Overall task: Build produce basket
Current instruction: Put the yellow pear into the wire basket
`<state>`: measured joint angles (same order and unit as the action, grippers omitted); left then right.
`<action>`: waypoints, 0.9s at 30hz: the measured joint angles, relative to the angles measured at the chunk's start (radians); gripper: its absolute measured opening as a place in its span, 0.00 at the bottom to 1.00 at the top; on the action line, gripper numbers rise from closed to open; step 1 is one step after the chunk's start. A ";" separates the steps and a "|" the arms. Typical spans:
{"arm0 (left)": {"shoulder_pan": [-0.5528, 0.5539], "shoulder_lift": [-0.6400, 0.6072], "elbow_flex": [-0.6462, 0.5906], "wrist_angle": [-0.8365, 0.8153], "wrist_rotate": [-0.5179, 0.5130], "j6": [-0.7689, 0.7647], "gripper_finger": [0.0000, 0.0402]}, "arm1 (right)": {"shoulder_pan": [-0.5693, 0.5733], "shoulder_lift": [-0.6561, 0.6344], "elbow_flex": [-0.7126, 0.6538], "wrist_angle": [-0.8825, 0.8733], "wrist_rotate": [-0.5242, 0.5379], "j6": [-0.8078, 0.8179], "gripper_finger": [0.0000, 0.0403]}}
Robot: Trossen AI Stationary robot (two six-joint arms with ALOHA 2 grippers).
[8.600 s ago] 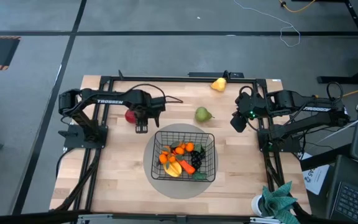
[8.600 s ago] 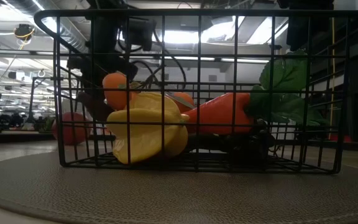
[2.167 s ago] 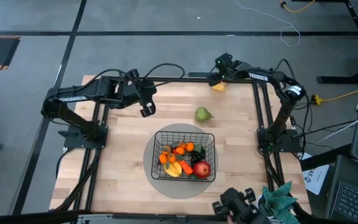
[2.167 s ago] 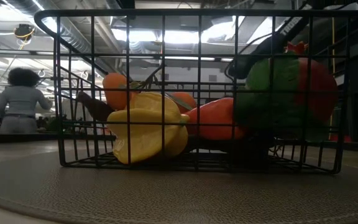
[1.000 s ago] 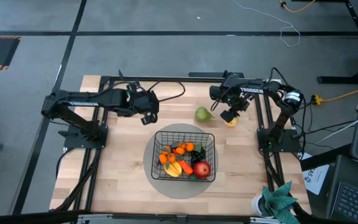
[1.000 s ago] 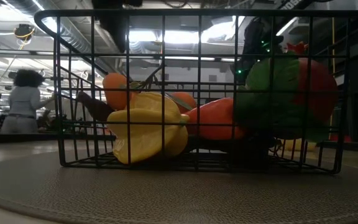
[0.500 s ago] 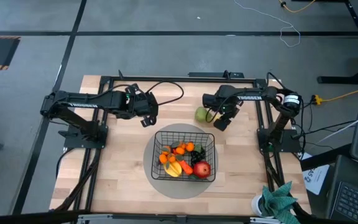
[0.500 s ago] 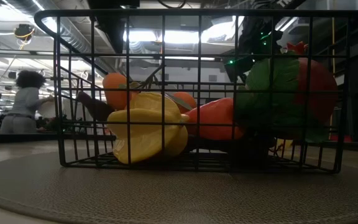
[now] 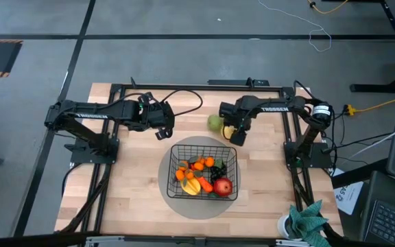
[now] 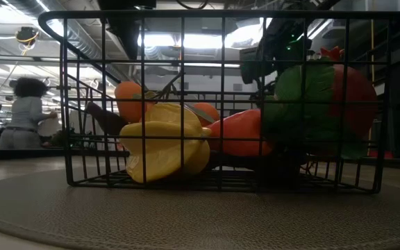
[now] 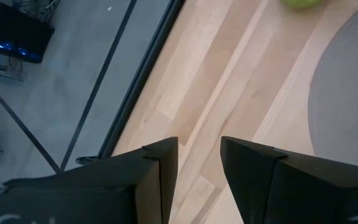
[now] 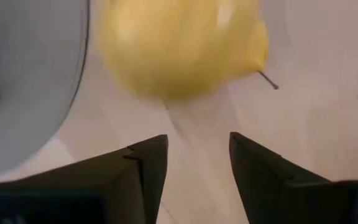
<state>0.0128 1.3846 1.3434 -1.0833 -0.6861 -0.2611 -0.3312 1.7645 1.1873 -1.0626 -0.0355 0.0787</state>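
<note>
The black wire basket stands on a round grey mat. It holds a red apple, a carrot, small oranges, a yellow piece and dark grapes. A green pear lies on the table beyond the basket. A yellow pear-shaped fruit lies right of it, just past the open fingers of my right gripper, close in the right wrist view. My left gripper is open and empty, left of the pear.
The mat's edge is close beside the yellow fruit. The black frame rails run along the table's far, left and right sides. A person stands in the room behind. Bare wood shows at the near left.
My right gripper has gone toward the table's left edge, up to the green pear. The yellow fruit has come along with it and now lies beside the pear, near the mat's far edge. It looks blurred in the wrist view.
</note>
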 joint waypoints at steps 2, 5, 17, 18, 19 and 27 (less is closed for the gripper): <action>0.000 0.000 0.000 0.000 0.000 0.000 0.27 | 0.007 0.000 0.000 -0.017 0.003 -0.040 0.40; 0.000 0.000 0.000 0.000 0.000 0.000 0.27 | 0.008 0.000 0.000 -0.020 0.057 -0.131 0.40; 0.000 0.000 0.000 0.000 0.000 -0.002 0.27 | 0.007 0.000 0.000 0.086 0.026 -0.429 0.40; 0.000 0.000 0.000 0.000 0.000 -0.002 0.27 | 0.007 0.000 0.000 0.086 0.026 -0.454 0.40; 0.000 0.000 0.000 0.000 0.000 -0.002 0.27 | 0.007 0.001 0.000 0.086 0.025 -0.472 0.40; 0.000 0.000 0.000 0.000 0.000 -0.002 0.27 | 0.007 0.042 -0.027 0.100 0.028 -0.454 0.40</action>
<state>0.0128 1.3846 1.3434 -1.0836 -0.6861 -0.2630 -0.3237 1.8061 1.1599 -0.9623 -0.0072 -0.3758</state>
